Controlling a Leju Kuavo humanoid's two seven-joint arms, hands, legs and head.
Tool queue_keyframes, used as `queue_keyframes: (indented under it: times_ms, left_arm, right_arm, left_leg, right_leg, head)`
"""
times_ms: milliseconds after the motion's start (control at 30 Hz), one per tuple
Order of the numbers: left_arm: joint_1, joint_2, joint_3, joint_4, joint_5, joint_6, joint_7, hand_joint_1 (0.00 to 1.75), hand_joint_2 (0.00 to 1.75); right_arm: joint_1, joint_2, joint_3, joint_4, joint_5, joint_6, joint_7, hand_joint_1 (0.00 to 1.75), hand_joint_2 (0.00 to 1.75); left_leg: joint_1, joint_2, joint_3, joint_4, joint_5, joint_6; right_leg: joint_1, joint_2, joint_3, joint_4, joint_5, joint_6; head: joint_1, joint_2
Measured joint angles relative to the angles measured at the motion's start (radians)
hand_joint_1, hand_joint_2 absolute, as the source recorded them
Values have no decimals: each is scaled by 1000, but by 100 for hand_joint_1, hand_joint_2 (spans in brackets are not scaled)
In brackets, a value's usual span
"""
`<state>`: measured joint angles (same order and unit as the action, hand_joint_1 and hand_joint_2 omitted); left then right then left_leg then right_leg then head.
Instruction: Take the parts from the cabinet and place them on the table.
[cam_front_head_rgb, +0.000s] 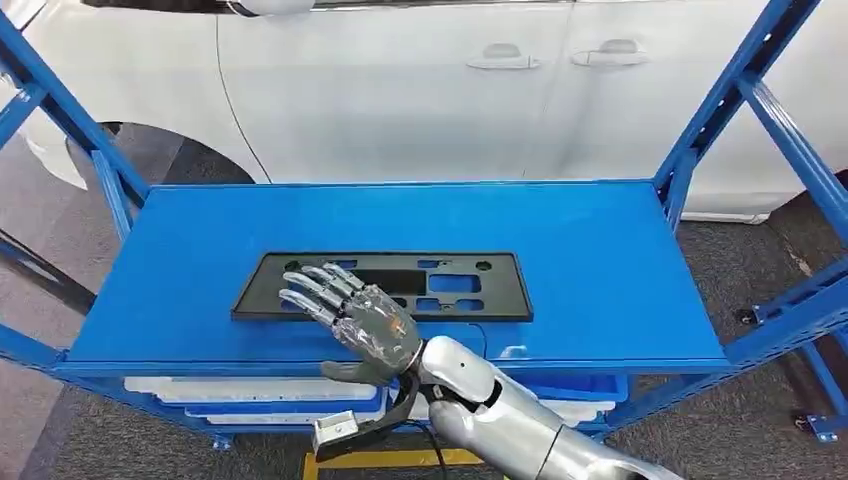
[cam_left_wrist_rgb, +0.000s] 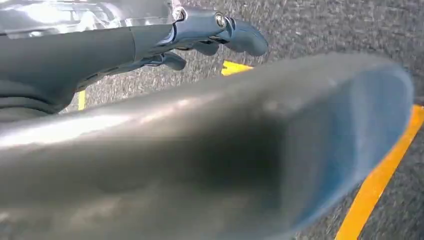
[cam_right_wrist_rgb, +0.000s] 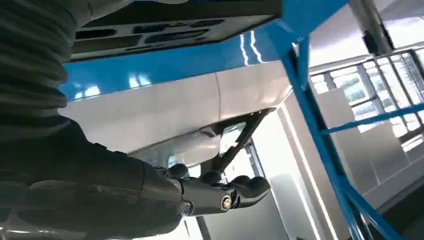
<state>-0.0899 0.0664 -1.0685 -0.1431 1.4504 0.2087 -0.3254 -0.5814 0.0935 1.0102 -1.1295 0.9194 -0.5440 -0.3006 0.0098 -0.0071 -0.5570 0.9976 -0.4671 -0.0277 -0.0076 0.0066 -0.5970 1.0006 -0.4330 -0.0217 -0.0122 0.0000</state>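
A flat black plastic frame part with several cut-outs lies in the middle of the blue shelf. My right hand reaches in from the front, its fingers spread and stretched over the part's left front portion, and its thumb sits at the shelf's front edge. It holds nothing. In the right wrist view the black part and the blue shelf lie beyond the dark fingers. The left wrist view looks down past my left hand, which hangs over grey floor with loose fingers and nothing in it.
A white car stands close behind the rack. Blue uprights and braces flank the shelf on both sides. White trays sit on the lower shelf. A yellow floor line runs in front of the rack.
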Motion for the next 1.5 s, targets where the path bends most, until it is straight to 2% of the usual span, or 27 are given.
queue_keyframes:
  times_ms: [33,133,167,200,233,300,333,467,533,567,633,667,700,733,833,867,967,1033,1067,1167,1200,1233,1267,1333,1367,1400,1500]
  left_arm:
    - [0,0,-1,0,0,0,-1,0,0]
    - [3,2,-5,0,0,1,0,0,0]
    - [5,2,-6,0,0,1,0,0,0]
    - [7,2,-7,0,0,1,0,0,0]
    - [7,2,-7,0,0,1,0,0,0]
    - [6,3,-10,0,-1,0,-1,0,0]
    - [7,3,-13,0,-1,0,-1,0,0]
    - [5,3,-24,0,-1,1,-2,0,0]
    - [2,1,-26,0,-1,1,-2,0,0]
    - [1,1,-27,0,-1,2,-2,0,0]
    - [-1,1,-30,0,-1,5,-2,0,0]
    - [-1,1,-31,0,-1,7,-1,0,0]
    - [0,1,-31,0,-1,8,0,0,0]
    - [0,0,-32,0,-1,11,0,0,0]
    - [-1,-2,-33,0,-1,13,1,0,0]
    - [-2,-4,-35,0,-1,13,1,0,0]
    - [-2,-4,-39,0,-1,13,0,0,0]
    - [-3,-5,-40,0,-1,12,0,0,0]
    - [-3,-5,-41,0,-1,11,-1,0,0]
    - [-3,0,-48,0,-1,6,-1,0,0]
    - [-2,1,-50,0,-2,2,-1,0,0]
    - [-1,2,-52,0,-2,0,-1,0,0]
    - [-1,3,-55,0,-2,-2,-1,0,0]
    - [-3,6,-56,0,-2,-3,-1,0,0]
    - [-4,6,-57,0,-2,-3,-1,0,0]
    - [-7,6,-58,0,-2,-3,-1,0,0]
    - [-2,6,-60,0,-2,-3,-1,0,0]
  right_arm:
    - [-6,2,6,13,13,-6,8,0,175]
    - [-15,2,19,27,38,-9,32,0,175]
    - [-15,1,24,30,44,-9,40,0,175]
    - [-15,0,27,33,50,-11,43,0,175]
    - [-15,0,31,35,58,-14,45,0,175]
    - [-15,0,40,37,73,-14,50,0,175]
    - [-15,0,44,37,76,-14,51,0,175]
    - [-16,5,70,50,105,-15,56,0,175]
    - [-16,11,78,57,117,-15,60,0,175]
    - [-20,16,84,61,121,-16,63,0,175]
    - [-20,20,96,78,136,-17,70,0,175]
    - [-19,24,105,92,147,-18,75,0,175]
    - [-19,29,113,106,156,-18,76,0,175]
    - [-19,34,119,117,165,-18,80,0,175]
    - [-26,61,128,149,188,-18,97,0,175]
    - [-31,70,134,164,195,-20,104,0,175]
    - [-36,101,138,219,209,-38,120,0,175]
    - [-41,118,139,244,212,-42,125,0,175]
    - [-47,131,139,260,214,-47,127,0,175]
    - [-59,161,139,329,221,-55,148,0,175]
    - [-60,165,139,348,222,-58,153,0,175]
    - [-62,170,139,368,228,-62,161,0,175]
    - [-68,178,139,391,232,-64,166,0,175]
    - [-78,191,139,415,234,-69,170,0,175]
    - [-85,196,139,425,235,-71,170,0,175]
    - [-89,201,139,435,235,-72,171,0,175]
    - [-92,207,139,452,237,-72,175,0,175]
  left_leg:
    - [1,1,-8,27,-17,-6]
    - [4,1,-122,251,-119,-20]
    - [4,1,-156,309,-130,-21]
    - [4,1,-166,314,-114,-22]
    - [5,1,-149,269,-77,-21]
    - [5,2,-66,91,23,-15]
    - [5,2,-36,19,45,-10]
    - [-6,-1,-26,2,29,17]
    - [5,0,-15,-13,36,29]
    - [4,1,-13,-16,36,33]
    - [2,2,-13,-15,34,39]
    - [1,2,-13,-14,33,40]
    - [1,2,-13,-12,32,41]
    - [0,1,-13,-10,30,40]
    - [-2,-1,-6,-6,22,35]
    - [-11,-1,-9,1,18,28]
    - [-5,0,-7,-5,17,13]
    - [-2,1,-8,7,6,1]
    - [-1,1,-23,46,-23,-4]
    - [3,1,-135,276,-126,-18]
    - [4,1,-158,317,-130,-20]
    - [5,2,-155,302,-108,-21]
    - [6,2,-125,235,-63,-21]
    - [8,2,-33,48,28,-17]
    - [5,1,-6,0,19,-11]
    - [0,-1,-6,-8,24,0]
    - [-2,-1,-11,-4,24,14]
  right_leg:
    - [0,0,5,-3,-1,-3]
    - [2,-3,8,-2,-6,-12]
    - [2,-3,8,-2,-8,-12]
    - [2,-2,10,-2,-9,-12]
    - [2,-1,14,-2,-12,-11]
    - [1,1,28,-2,-20,-6]
    - [2,1,32,-2,-23,-2]
    - [6,1,29,-3,-24,18]
    - [6,0,31,10,-39,28]
    - [6,-1,9,56,-68,33]
    - [3,-2,-78,224,-143,37]
    - [3,-1,-116,294,-161,38]
    - [3,-1,-132,317,-157,38]
    - [4,-1,-124,288,-125,35]
    - [6,-2,-11,43,0,16]
    - [12,-3,4,9,-10,13]
    - [15,-1,0,9,-8,5]
    - [5,-2,10,-8,-1,-7]
    - [4,-3,13,-9,-2,-11]
    - [5,-3,13,-8,-4,-16]
    - [5,-4,13,-7,-4,-15]
    - [5,-4,14,-6,-6,-15]
    - [4,-3,16,-5,-7,-13]
    - [4,-1,23,-3,-12,-9]
    - [9,0,23,-3,-14,-4]
    - [11,1,19,0,-13,1]
    - [10,1,20,-3,-12,15]
  head:
    - [-4,0]
    - [-5,0]
    - [-6,0]
    - [-6,0]
    - [-6,0]
    - [-6,0]
    - [-5,0]
    - [-4,0]
    - [-5,0]
    - [3,0]
    - [4,0]
    - [4,0]
    - [4,0]
    - [4,0]
    - [4,0]
    - [3,0]
    - [3,0]
    - [3,0]
    - [0,0]
    - [-1,0]
    - [-1,0]
    - [-1,0]
    - [-1,0]
    - [-1,0]
    - [0,0]
    - [0,0]
    - [0,0]
